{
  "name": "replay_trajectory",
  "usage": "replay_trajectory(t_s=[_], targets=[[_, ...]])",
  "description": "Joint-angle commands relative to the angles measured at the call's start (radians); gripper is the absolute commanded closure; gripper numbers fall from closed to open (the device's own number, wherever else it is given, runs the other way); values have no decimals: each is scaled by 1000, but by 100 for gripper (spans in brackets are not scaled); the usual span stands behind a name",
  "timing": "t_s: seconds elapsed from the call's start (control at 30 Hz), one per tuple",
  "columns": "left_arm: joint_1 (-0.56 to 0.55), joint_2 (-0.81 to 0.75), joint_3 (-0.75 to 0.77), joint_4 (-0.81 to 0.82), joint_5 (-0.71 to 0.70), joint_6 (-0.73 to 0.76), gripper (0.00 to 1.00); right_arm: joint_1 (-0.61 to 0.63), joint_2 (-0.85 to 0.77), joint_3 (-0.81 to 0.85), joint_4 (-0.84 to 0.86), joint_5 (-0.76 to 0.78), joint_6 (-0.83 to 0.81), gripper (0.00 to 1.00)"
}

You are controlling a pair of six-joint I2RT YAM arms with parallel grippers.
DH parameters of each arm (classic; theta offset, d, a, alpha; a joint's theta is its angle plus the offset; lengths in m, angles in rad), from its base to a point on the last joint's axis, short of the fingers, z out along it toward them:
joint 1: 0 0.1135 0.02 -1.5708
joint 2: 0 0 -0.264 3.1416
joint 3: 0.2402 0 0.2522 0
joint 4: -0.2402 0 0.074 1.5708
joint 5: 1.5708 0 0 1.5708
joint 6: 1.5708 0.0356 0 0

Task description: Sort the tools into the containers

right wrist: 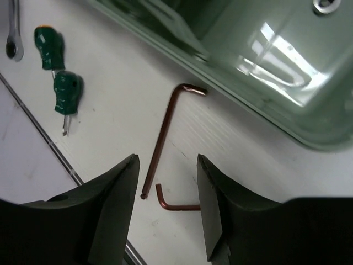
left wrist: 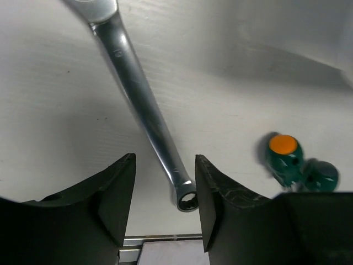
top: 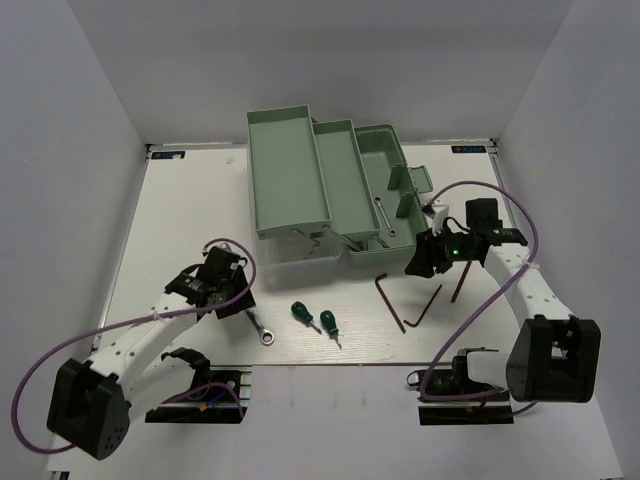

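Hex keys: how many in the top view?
3, all on the table in front of the toolbox: long hex key, middle hex key beside it, third hex key by the right arm. That arm may hide more.

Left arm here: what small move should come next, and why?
Probably lower the left gripper and close on the long wrench: its ring end lies between the open jaws, flat on the table, not yet in the toolbox.
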Motion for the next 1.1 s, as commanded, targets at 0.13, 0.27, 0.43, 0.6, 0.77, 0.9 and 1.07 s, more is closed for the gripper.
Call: replay_trajectory(t_s=[0.13, 0.27, 0.43, 0.6, 0.77, 0.9, 1.07], targets=[[-58, 129, 50, -36, -115, -93, 42, 223, -43, -25, 56, 17, -54, 49], [-92, 157, 82, -67, -164, -116, 41, 392, -21, -10, 88, 115, -43, 49], [-121, 215, 93, -76, -221, -161, 41, 495, 40, 35, 108, 148, 4, 49], [-162, 281, 102, -76, -274, -222, 41, 543, 30, 15, 139, 184, 23, 49], [-184, 291, 93, -47, -297, -257, 41, 552, 13, -3, 145, 192, 28, 49], [-204, 300, 93, -6, -297, -281, 41, 558, 11, -3, 143, 189, 34, 49], [-224, 329, 72, 45, -288, -316, 41, 553, 8, -6, 145, 192, 38, 49]])
